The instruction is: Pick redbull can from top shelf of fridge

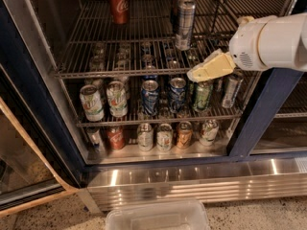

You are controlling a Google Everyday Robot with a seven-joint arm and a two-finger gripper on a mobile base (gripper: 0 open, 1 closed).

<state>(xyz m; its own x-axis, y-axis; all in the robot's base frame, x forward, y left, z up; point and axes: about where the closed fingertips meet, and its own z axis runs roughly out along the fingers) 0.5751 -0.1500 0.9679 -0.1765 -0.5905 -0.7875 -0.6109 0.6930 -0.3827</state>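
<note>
Inside the navy-framed fridge (259,114), on the wire top shelf (96,47), behind the tan gripper (211,67) at the shelf's front edge (released or clenched, I cannot tell), stands the redbull can (185,25), tall, slim, silver with blue panels.

Tool (205,71) hovers at the top shelf (120,47) front edge, near the redbull can (185,25).

A short red metal Coca-Cola can (118,4) stands up at 11 o'clock. Near the middle is a row of round metal cans: white-and-green cans (91,102), blue cans (150,97), and a green can (203,96) just under the cream gripper (196,74) at 2 o'clock. A clear plastic box (158,217) sits at 6 o'clock.
</note>
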